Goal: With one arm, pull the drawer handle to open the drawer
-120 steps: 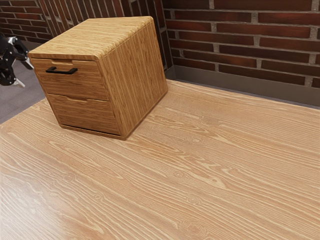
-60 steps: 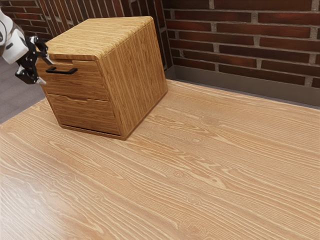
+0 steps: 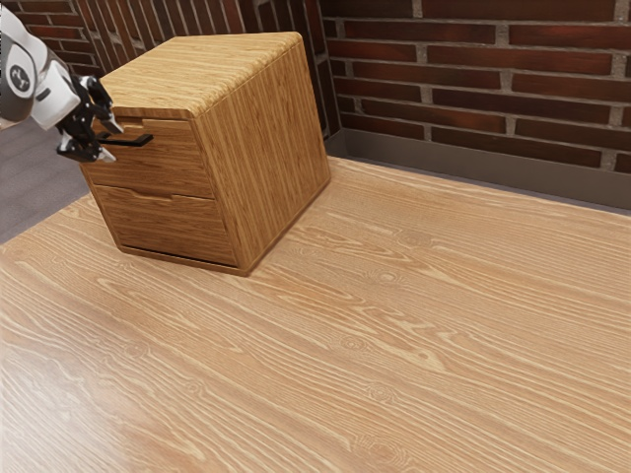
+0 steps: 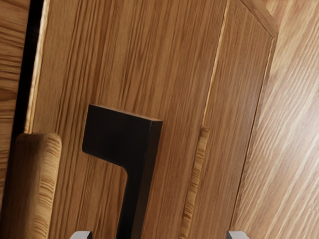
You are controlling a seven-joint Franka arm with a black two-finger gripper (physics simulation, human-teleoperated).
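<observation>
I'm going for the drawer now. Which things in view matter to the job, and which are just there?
In the job: gripper, open astride the black handle; top drawer; cabinet.
Just there: lower drawer; table; brick wall.

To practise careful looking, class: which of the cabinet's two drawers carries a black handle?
The upper drawer: a black bar handle sits across its front, with the gripper at it. The lower drawer shows plain wood, no black bar.
</observation>
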